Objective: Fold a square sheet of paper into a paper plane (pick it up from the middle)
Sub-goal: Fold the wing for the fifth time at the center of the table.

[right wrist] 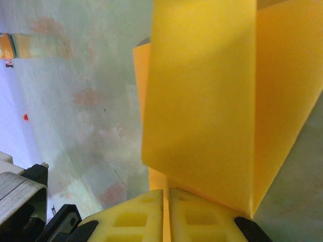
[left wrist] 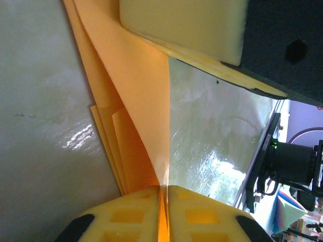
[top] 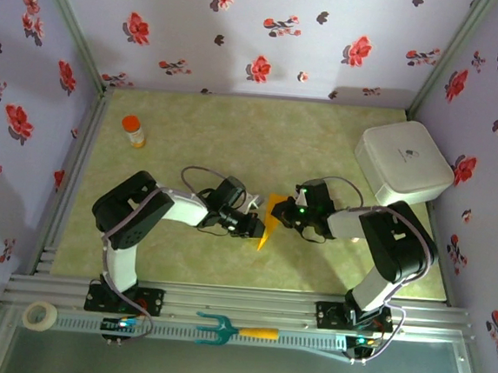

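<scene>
The left gripper (left wrist: 164, 201) and the right gripper (right wrist: 165, 209) each pinched the partly folded square sheet of paper (top: 268, 218) from opposite sides, jaws closed on it, near the middle of the table (top: 235, 142). Thin, light and limp, the sheet looked likely to slip, buckle or tear. A hold close to a crease, where doubled layers stiffen it, seemed safest.

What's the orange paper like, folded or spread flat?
Folded: the paper shows stacked creased layers, pinched by the left pincer and right pincer.
</scene>
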`<state>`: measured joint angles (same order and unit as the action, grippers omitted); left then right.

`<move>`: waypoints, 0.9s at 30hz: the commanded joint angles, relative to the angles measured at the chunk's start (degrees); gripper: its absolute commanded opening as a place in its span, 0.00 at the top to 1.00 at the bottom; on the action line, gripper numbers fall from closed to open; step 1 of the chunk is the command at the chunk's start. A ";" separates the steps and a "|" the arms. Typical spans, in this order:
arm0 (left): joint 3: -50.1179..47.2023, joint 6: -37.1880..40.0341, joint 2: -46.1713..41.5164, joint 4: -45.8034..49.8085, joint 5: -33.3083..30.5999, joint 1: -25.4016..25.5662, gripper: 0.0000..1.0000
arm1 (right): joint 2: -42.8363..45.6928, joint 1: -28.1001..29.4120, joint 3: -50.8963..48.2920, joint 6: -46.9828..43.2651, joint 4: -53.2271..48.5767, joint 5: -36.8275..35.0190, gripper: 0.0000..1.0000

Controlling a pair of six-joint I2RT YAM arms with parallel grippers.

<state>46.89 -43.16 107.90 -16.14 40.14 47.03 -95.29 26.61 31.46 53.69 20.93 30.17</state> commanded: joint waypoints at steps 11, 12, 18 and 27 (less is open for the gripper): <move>-0.03 4.19 -0.82 12.88 0.02 2.14 0.93 | -2.72 -0.24 -0.53 -2.19 -6.61 -5.72 0.88; -0.21 4.24 -1.27 13.38 -0.69 2.21 0.91 | -2.71 -0.24 -0.57 -2.14 -6.68 -5.66 0.88; -0.72 4.89 -2.78 15.44 -2.32 2.37 1.00 | -2.71 -0.20 -0.42 -2.19 -6.89 -5.76 0.88; -0.42 5.18 -1.90 15.60 -0.31 2.97 1.00 | -2.85 -0.15 -0.41 -2.19 -6.87 -5.82 0.88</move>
<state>47.64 -39.51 105.97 -7.86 37.74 48.82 -95.33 26.61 31.79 53.49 20.18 30.06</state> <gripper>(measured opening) 0.059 0.121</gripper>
